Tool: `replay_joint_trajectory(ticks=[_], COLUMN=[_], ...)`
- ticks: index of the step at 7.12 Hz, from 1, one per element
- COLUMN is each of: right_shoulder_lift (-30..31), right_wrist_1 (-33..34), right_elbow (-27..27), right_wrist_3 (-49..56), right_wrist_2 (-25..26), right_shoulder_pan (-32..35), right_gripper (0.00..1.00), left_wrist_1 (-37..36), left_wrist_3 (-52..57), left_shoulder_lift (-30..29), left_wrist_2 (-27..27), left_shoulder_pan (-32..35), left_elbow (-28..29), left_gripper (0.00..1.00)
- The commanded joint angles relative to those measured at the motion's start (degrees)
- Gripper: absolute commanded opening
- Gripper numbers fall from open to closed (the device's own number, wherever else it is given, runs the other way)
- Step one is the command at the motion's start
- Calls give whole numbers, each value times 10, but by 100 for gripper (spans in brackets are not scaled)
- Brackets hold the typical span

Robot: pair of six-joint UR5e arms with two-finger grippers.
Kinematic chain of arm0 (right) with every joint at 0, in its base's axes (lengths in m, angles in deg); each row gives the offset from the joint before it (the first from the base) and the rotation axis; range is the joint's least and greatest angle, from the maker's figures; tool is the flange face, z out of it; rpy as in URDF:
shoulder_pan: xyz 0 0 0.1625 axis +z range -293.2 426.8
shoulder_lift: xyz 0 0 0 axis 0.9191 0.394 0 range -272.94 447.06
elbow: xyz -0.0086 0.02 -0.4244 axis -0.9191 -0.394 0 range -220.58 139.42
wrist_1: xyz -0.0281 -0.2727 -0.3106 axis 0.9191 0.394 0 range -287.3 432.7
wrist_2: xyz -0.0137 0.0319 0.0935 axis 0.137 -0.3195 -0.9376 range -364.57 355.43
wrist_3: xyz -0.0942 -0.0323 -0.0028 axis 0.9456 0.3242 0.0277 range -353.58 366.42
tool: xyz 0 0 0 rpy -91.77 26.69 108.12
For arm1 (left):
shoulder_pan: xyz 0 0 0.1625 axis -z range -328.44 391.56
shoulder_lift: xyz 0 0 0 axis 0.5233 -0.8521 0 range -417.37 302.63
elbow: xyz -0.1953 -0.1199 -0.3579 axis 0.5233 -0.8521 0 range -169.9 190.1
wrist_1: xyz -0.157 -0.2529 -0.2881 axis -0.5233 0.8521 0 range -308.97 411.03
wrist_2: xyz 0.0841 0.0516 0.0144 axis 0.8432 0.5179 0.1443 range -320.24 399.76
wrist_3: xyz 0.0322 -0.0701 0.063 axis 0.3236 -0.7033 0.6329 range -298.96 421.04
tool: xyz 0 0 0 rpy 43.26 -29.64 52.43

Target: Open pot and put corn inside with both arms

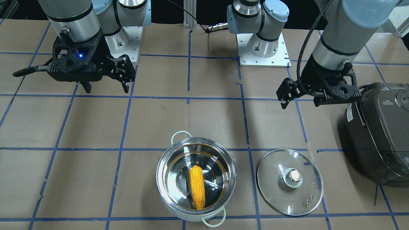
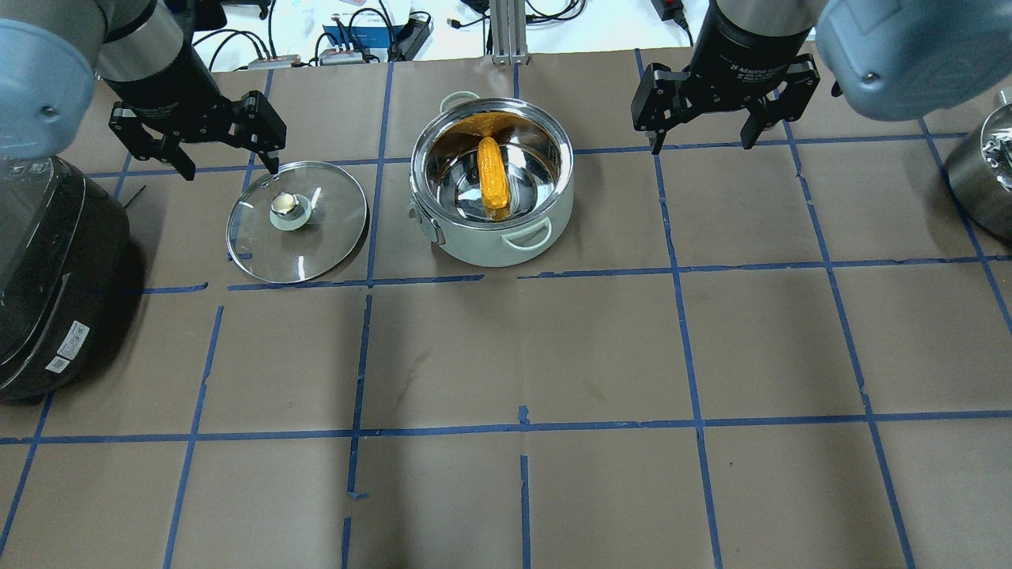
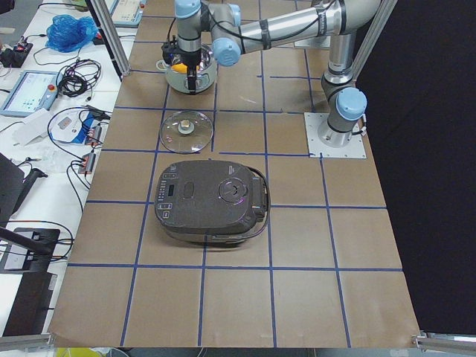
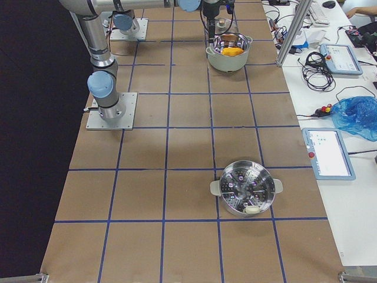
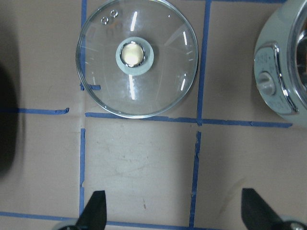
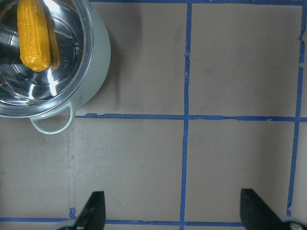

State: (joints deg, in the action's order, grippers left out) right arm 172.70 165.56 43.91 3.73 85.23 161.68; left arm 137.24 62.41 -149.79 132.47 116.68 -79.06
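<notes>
Judging by how things lie, the work looks done: the corn rests inside the pot and the lid is off. All that seems left is for both arms to pull clear cleanly.

The left gripper hangs above the table with its fingers spread wide and nothing between them. The right gripper is just as wide open and holds nothing. A good retreat would go upward first and only then back toward the bases. That suits the left gripper especially, since the lid lies near, just ahead of its fingertips. The dark rice cooker also stands close on its outer side. A low sideways sweep could clip the knob or the cooker. The right gripper has bare table under it and more freedom.

The pot stands between the two grippers, ahead and to the right of the left one and ahead and to the left of the right one. It is round, with a mirror-bright inside, a pale outer wall and two thin pale loop handles. The corn lies flat on its bottom, yellow-orange and bumpy, clearly shorter than the pot is wide, and its colour reflects on the steel. The lid sits flat, knob up, beside the pot and apart from it.
</notes>
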Motion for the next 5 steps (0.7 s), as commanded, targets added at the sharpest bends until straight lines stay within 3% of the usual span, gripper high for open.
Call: replay_joint_trajectory(ticks=[1, 5], right_shoulder_lift=[1, 0], right_wrist_1=[0, 0], right_elbow=[2, 2], right_wrist_3=[8, 8], right_wrist_2=[1, 0], right_shoulder_pan=[-1, 2], right_gripper=[100, 100], left_wrist_1=[16, -3], left_wrist_3=[10, 34], left_shoulder_lift=[37, 33], left_wrist_2=[-1, 1], left_shoulder_pan=[3, 2], left_elbow=[-33, -13], left_gripper=[100, 100])
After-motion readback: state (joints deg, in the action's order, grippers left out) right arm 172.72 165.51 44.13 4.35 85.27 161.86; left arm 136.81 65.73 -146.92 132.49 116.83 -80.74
